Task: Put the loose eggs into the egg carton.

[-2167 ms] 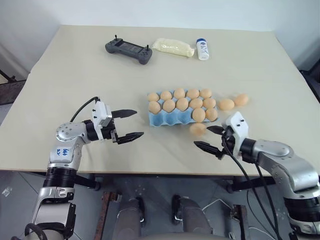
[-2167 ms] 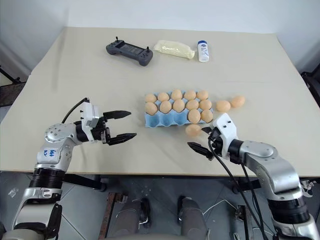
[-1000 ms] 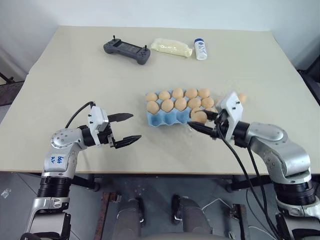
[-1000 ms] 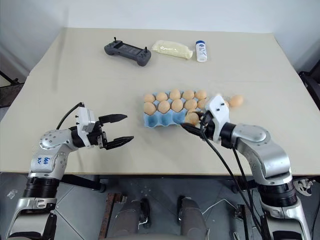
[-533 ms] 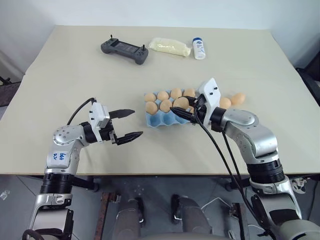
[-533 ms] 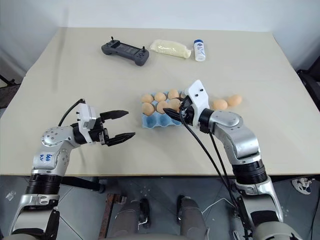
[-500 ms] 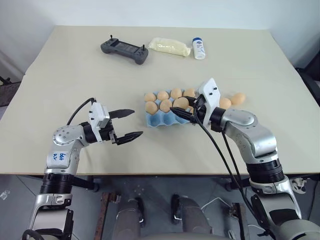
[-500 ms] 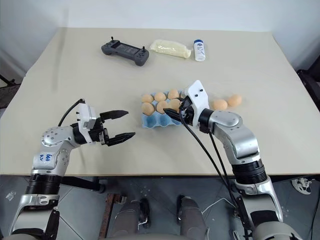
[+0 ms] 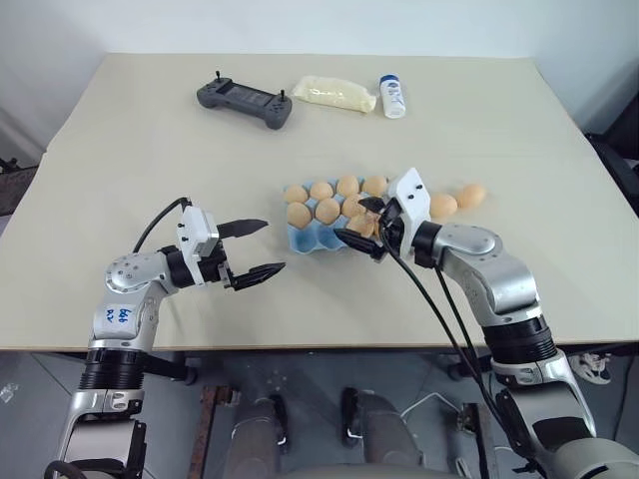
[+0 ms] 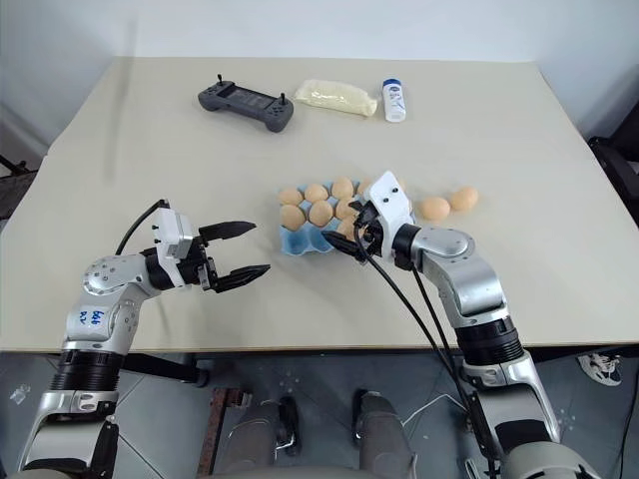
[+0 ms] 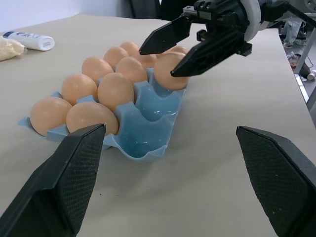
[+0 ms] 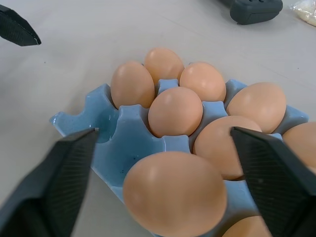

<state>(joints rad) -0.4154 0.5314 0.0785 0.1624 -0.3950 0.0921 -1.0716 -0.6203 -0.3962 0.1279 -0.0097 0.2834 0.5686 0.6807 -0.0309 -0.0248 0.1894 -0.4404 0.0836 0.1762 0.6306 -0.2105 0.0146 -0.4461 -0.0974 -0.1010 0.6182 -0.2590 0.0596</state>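
Note:
The light blue egg carton [image 9: 318,238] lies mid-table with tan eggs in its back and middle rows. My right gripper [image 9: 354,222] is open over the carton's front row. An egg [image 12: 175,200] sits in a front cup between its spread fingers, with a gap on each side. The left wrist view shows that same egg [image 11: 170,69] under the right gripper's fingers. Two loose eggs [image 9: 442,207] [image 9: 471,195] lie on the table right of the carton. My left gripper [image 9: 276,245] hovers open and empty to the carton's left.
At the table's far side lie a dark grey handheld controller [image 9: 245,98], a pale yellow bag [image 9: 334,93] and a small white bottle [image 9: 392,96]. The table's front edge runs just behind both arms.
My right gripper brought an egg from the table in front of the carton's right end leftward over the front row and opened; the egg now rests in a cup. The left arm stayed put.

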